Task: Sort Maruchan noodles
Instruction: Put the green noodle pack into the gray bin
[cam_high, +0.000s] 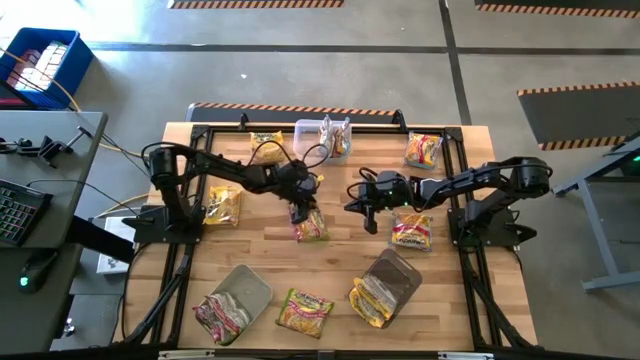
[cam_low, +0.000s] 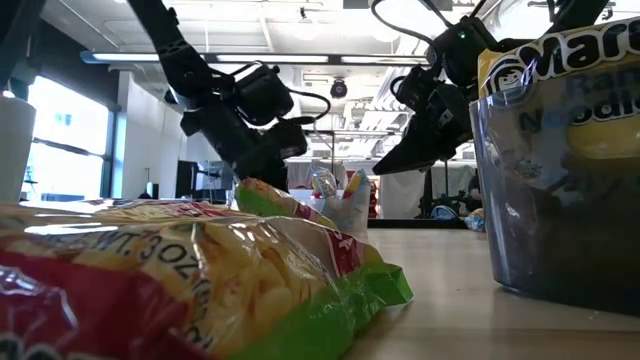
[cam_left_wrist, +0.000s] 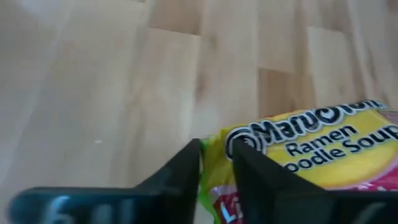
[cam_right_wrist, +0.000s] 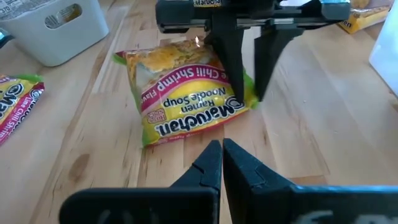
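Mid-table, the left gripper (cam_high: 302, 212) has its fingers slightly apart, straddling the green edge of a yellow-pink crinkly Maruchan noodle packet (cam_high: 311, 226). The right gripper (cam_high: 357, 207), fingers together, hovers nearby over bare wood; its wrist view shows the straddle.

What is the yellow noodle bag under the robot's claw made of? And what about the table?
The noodle packet looks like thin, glossy plastic film: it crinkles, shines, and carries bright printed lettering. The table looks like pale wood: long joined planks with visible grain, and a smooth, slightly satin finish. The left gripper is at the packet's edge.
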